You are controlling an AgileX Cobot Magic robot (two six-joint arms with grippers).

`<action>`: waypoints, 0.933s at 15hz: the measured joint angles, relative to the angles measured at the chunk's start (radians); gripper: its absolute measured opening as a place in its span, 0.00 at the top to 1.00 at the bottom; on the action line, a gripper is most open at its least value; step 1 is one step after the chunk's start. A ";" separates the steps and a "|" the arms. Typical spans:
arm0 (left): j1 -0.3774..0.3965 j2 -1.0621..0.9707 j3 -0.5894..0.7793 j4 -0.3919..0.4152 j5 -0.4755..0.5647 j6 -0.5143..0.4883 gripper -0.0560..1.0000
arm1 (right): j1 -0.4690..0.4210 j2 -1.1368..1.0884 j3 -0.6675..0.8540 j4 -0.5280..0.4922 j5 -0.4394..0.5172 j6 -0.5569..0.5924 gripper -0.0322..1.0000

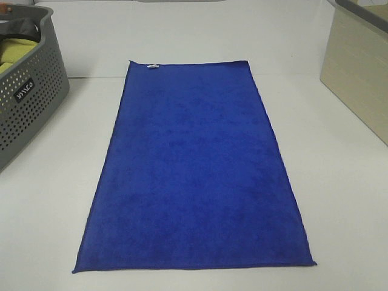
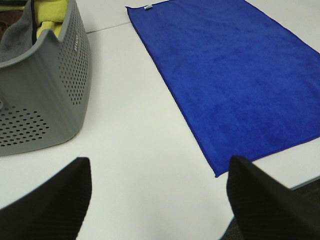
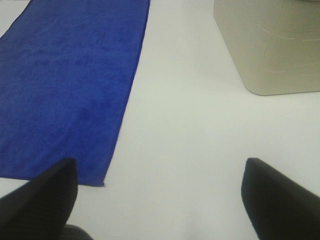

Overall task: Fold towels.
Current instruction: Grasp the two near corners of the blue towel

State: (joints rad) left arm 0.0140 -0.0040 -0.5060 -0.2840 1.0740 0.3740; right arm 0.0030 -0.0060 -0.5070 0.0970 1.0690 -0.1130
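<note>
A royal-blue towel (image 1: pixel 194 173) lies flat and fully spread, lengthwise down the middle of the white table. A small white tag (image 1: pixel 153 66) sits on its far short edge. No gripper shows in the exterior high view. In the left wrist view my left gripper (image 2: pixel 160 200) is open and empty, off the towel's (image 2: pixel 235 80) near left corner. In the right wrist view my right gripper (image 3: pixel 160 200) is open and empty, off the towel's (image 3: pixel 70 85) near right corner.
A grey perforated basket (image 1: pixel 27 103) stands at the left and holds yellow-green cloth (image 2: pixel 50 17). A beige bin (image 1: pixel 357 66) stands at the right back; it also shows in the right wrist view (image 3: pixel 270 45). The table's front edge (image 2: pixel 305 182) is close.
</note>
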 joint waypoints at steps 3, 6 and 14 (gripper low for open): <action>0.000 0.000 0.000 0.000 0.000 0.000 0.27 | 0.000 0.000 0.000 0.000 0.000 0.000 0.16; 0.000 0.000 0.000 0.000 0.000 0.000 0.27 | 0.000 0.000 0.000 0.000 0.000 0.000 0.16; 0.000 0.000 0.000 0.000 0.000 0.000 0.27 | 0.000 0.000 0.000 0.000 0.000 0.000 0.16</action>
State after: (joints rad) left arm 0.0140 -0.0040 -0.5060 -0.2840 1.0740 0.3740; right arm 0.0030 -0.0060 -0.5070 0.0970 1.0690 -0.1130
